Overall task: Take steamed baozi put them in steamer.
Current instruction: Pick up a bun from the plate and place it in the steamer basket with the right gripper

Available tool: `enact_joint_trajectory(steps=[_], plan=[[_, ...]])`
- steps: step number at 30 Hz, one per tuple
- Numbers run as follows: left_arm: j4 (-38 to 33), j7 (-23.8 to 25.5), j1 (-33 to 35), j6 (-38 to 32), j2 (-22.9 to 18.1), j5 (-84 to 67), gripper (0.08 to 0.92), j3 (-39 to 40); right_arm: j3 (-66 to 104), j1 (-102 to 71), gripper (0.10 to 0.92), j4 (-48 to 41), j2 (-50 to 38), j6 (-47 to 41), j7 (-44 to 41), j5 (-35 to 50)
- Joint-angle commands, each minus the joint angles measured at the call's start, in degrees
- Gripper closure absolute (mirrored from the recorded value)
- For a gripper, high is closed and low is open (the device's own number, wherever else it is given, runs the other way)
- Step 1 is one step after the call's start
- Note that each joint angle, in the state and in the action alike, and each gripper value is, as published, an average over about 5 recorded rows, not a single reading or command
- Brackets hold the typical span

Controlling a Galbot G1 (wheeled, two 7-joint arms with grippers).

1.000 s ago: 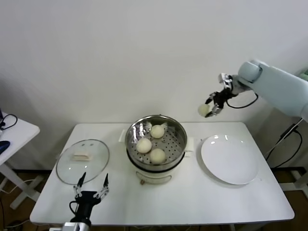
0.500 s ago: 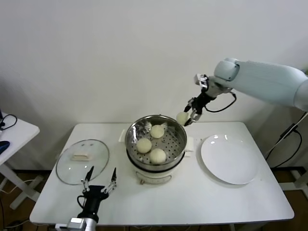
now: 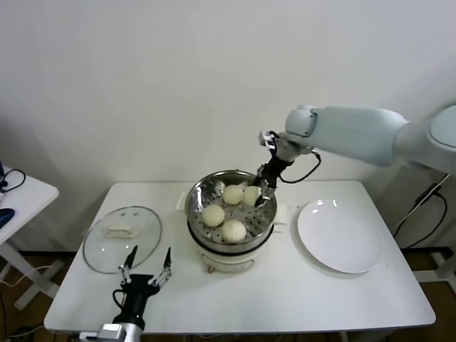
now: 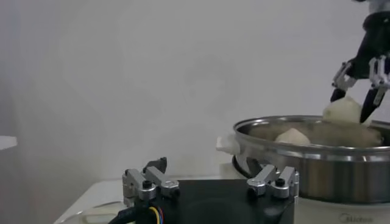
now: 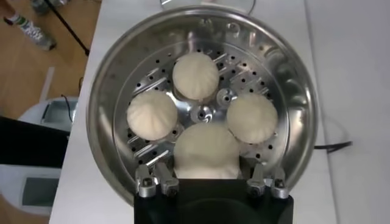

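Note:
The steamer (image 3: 195, 216) stands mid-table with three baozi (image 3: 233, 194) on its perforated tray. My right gripper (image 3: 262, 192) is shut on a fourth baozi (image 3: 251, 194) and holds it at about rim height over the pot's back right part. In the right wrist view the held baozi (image 5: 206, 149) sits between my fingers (image 5: 150, 178), above the tray, with the three others (image 5: 195, 75) beyond it inside the steamer's rim (image 5: 97, 91). My left gripper (image 3: 149, 254) is open and empty near the table's front left; the left wrist view shows the steamer (image 4: 317, 159) and the held baozi (image 4: 344, 111).
A glass lid (image 3: 122, 239) with a pale knob lies left of the steamer. A white plate (image 3: 340, 235) lies to its right, with nothing on it. A small side table (image 3: 21, 192) stands off to the far left.
My right arm has carried the baozi from high at the right, leftward and slightly down to over the steamer's back right part. My left gripper has shifted slightly.

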Motion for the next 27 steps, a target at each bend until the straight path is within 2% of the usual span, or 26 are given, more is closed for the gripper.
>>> enact_joint_trajectory(steps=[1, 13, 27], plan=[[-0.08, 0.06, -0.25, -0.02, 0.23, 0.01, 0.177, 0.13, -0.54, -5.62, 0.330, -6.62, 4.39, 0.26, -0.01, -3.55], [0.16, 0.19, 0.10, -0.28, 1.06, -0.24, 0.177, -0.54, 0.09, -7.64, 0.327, -9.62, 6.20, 0.84, -0.24, -4.62], [0.06, 0.17, -0.38, 0.05, 1.17, 0.17, 0.177, -0.27, -0.14, -7.19, 0.321, -7.24, 4.69, 0.75, 0.11, -5.42]])
